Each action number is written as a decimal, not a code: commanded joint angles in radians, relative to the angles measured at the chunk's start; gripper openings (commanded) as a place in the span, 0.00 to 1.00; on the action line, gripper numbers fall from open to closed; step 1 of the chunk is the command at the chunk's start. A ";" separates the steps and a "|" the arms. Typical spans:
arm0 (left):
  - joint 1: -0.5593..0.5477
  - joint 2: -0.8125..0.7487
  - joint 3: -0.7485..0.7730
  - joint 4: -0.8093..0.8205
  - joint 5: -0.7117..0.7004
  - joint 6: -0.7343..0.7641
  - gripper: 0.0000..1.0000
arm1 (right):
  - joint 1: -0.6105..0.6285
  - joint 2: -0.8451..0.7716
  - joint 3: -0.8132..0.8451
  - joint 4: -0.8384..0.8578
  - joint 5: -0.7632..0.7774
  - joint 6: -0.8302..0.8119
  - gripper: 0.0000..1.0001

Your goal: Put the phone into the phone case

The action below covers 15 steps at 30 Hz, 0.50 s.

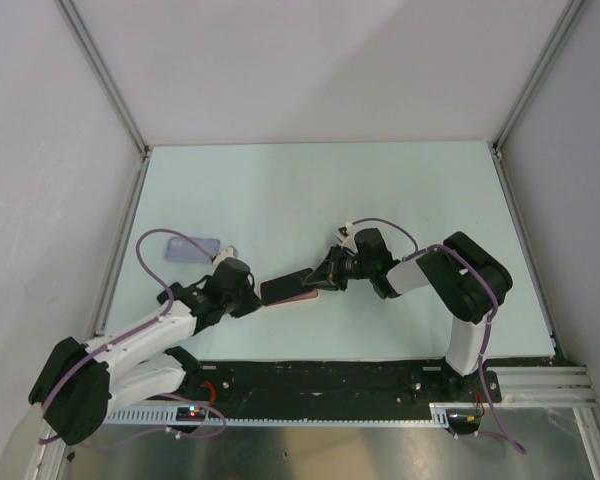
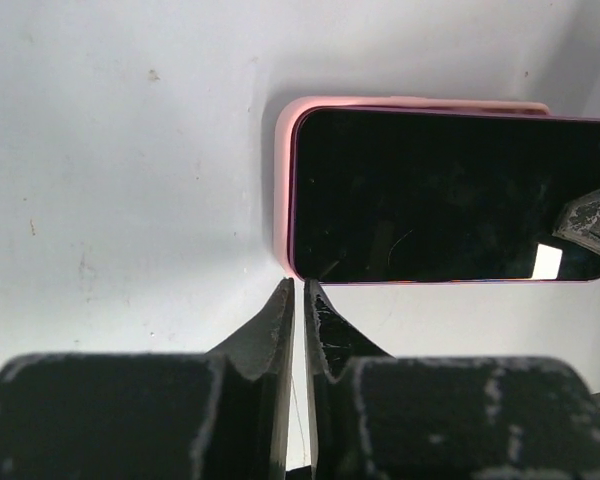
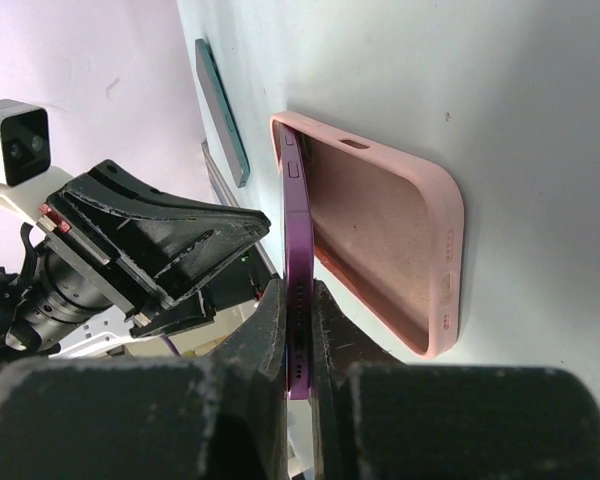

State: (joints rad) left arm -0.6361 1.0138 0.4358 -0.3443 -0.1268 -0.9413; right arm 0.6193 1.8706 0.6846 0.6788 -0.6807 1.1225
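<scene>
The purple phone (image 3: 298,250) with its dark screen (image 2: 440,195) is tilted up over the pink phone case (image 3: 380,240), which lies open side up on the table. The phone's far end meets the case's far rim (image 2: 282,180). My right gripper (image 3: 298,300) is shut on the phone's near end. My left gripper (image 2: 300,287) is shut with nothing between its fingers, its tips right at the phone's lower corner. From above, the phone (image 1: 283,287) and the case (image 1: 307,297) lie between the left gripper (image 1: 257,295) and the right gripper (image 1: 325,277).
A flat bluish case-like object (image 1: 192,248) lies on the table left of the arms, seen edge-on as a teal slab (image 3: 223,110) in the right wrist view. White walls and metal rails border the pale green table (image 1: 310,190).
</scene>
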 commanded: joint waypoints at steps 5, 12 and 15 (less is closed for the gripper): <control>0.003 0.027 0.055 0.040 0.027 0.016 0.09 | -0.002 0.035 -0.010 -0.009 0.059 -0.084 0.00; 0.006 0.094 0.092 0.075 0.019 0.017 0.07 | 0.002 0.020 -0.010 -0.098 0.135 -0.165 0.00; 0.007 0.141 0.102 0.094 0.028 0.019 0.05 | 0.004 0.016 -0.010 -0.127 0.171 -0.192 0.00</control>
State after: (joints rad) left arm -0.6361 1.1091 0.4950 -0.3008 -0.1017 -0.9356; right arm 0.6178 1.8793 0.6846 0.6697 -0.6621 1.0542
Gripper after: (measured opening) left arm 0.061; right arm 0.085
